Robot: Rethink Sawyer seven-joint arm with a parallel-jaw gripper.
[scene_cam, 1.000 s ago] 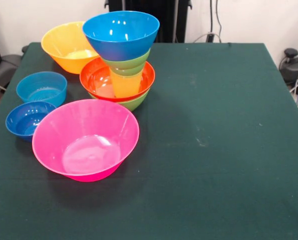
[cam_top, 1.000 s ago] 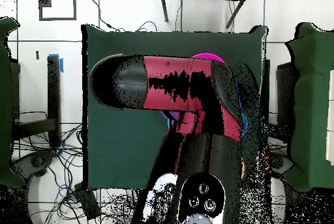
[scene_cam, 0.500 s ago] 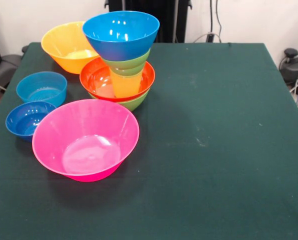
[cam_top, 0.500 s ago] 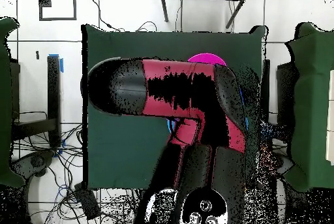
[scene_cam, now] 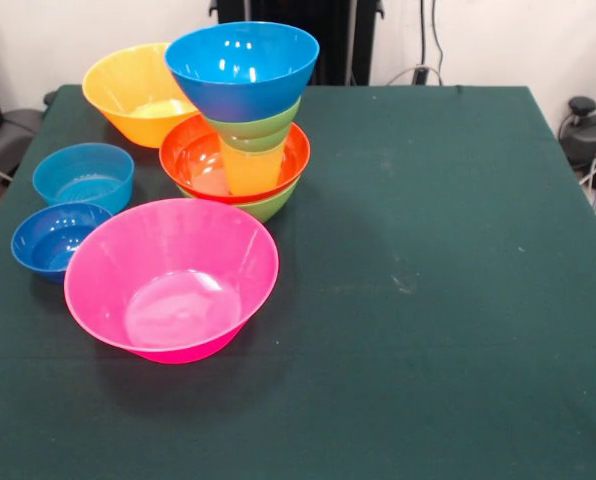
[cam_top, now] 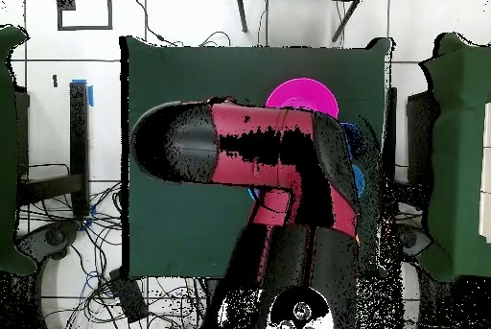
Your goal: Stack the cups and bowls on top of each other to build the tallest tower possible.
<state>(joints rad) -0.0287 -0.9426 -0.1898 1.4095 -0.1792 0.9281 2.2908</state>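
Observation:
In the front view the tower stands at the back left of the table. A green bowl (scene_cam: 270, 206) is its base, and a red-orange bowl (scene_cam: 190, 152) sits in it. The yellow cup (scene_cam: 251, 168) stands in that, with a small green bowl (scene_cam: 265, 124) on it and a wide blue bowl (scene_cam: 241, 68) on top. A large pink bowl (scene_cam: 173, 278) sits in front of the tower. An orange bowl (scene_cam: 130, 95) is behind and to its left. No gripper shows in the front view. In the overhead view only the red and black arm (cam_top: 249, 148) shows.
A light-blue bowl (scene_cam: 83, 175) and a dark blue bowl (scene_cam: 54, 238) sit at the left edge of the green table (scene_cam: 438, 250). In the overhead view the arm covers most of the bowls, and the pink bowl (cam_top: 303, 95) shows past it.
In the overhead view the arm has swung back toward its base, uncovering more of the pink bowl. Nothing on the table has moved in the front view.

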